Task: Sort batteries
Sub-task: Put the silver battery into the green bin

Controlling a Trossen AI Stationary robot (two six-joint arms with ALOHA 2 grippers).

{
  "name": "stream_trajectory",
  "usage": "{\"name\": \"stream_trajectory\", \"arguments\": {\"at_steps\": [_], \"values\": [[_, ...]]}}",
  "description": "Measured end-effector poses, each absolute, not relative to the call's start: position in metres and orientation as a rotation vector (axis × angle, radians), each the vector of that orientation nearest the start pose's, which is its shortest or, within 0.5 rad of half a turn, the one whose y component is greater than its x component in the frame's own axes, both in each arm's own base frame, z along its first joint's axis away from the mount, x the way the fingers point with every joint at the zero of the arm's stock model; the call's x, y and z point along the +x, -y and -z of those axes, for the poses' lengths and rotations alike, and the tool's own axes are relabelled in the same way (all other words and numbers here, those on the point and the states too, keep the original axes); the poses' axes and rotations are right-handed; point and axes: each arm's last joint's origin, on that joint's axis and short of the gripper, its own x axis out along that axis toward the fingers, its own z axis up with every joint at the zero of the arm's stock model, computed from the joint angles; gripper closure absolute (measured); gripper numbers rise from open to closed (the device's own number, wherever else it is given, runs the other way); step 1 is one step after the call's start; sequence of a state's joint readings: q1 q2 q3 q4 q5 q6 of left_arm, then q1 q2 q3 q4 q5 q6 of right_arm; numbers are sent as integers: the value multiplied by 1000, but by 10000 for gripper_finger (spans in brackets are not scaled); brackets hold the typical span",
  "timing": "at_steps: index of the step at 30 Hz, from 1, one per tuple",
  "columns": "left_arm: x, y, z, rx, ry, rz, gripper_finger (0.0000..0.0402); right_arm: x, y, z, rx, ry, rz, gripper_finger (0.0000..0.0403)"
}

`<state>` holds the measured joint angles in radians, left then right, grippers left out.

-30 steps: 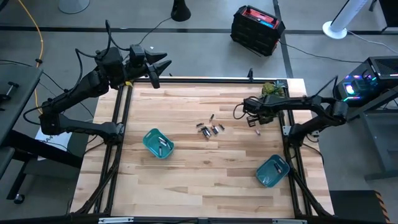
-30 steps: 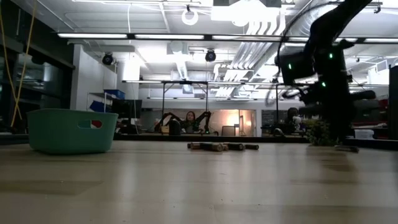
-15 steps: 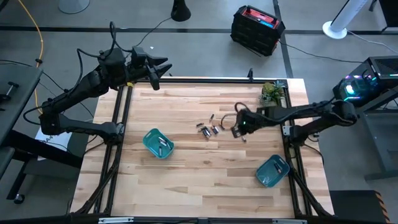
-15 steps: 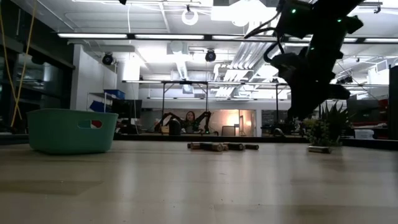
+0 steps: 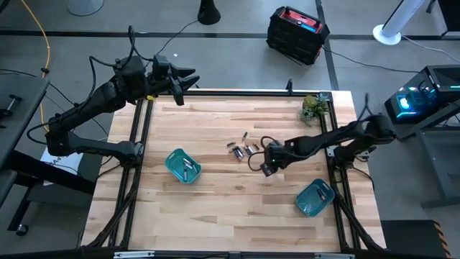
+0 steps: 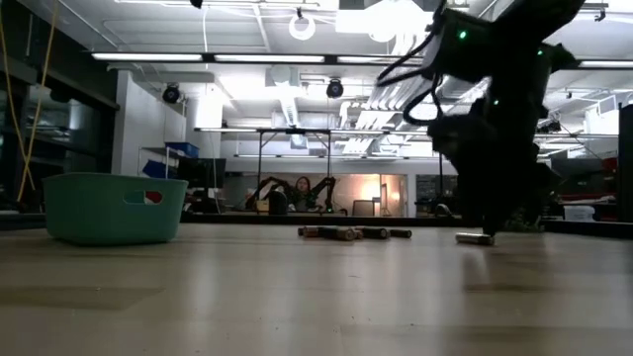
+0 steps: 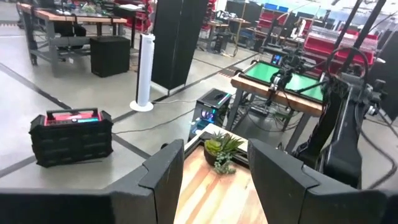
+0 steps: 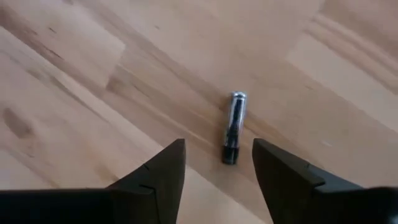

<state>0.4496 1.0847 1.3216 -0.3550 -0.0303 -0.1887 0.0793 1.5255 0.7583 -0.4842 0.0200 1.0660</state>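
Observation:
Several small silvery batteries lie in a loose cluster at the table's middle, seen also in the low view. One more battery lies alone on the wood. My right gripper hangs low over it, open, its fingers on either side of the battery's near end without touching it. My left gripper waits open above the table's far left edge. Two teal bins stand on the table, one at the left and one near the right.
A small potted plant stands at the far right corner. The left bin holds a few batteries. Bare wood lies between the bins along the near side. A black and red case sits on the floor beyond the table.
My right gripper has swung from the table's far right side toward its middle and near edge, and now hangs close to the wood beside the battery cluster.

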Motion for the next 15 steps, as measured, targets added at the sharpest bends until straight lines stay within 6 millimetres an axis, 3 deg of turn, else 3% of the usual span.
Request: {"name": "stream_trajectory", "arguments": {"at_steps": [9, 12, 15], "values": [[195, -95, -441, -232, -66, -489, 229, 283, -20, -125, 694, -1315, 668, 227], [195, -95, -441, -241, -66, -490, 229, 287, -20, -122, 626, -1366, 698, 271], [195, -95, -441, -256, -63, -488, 229, 287, -20, -125, 561, -1360, 712, 358]]}}
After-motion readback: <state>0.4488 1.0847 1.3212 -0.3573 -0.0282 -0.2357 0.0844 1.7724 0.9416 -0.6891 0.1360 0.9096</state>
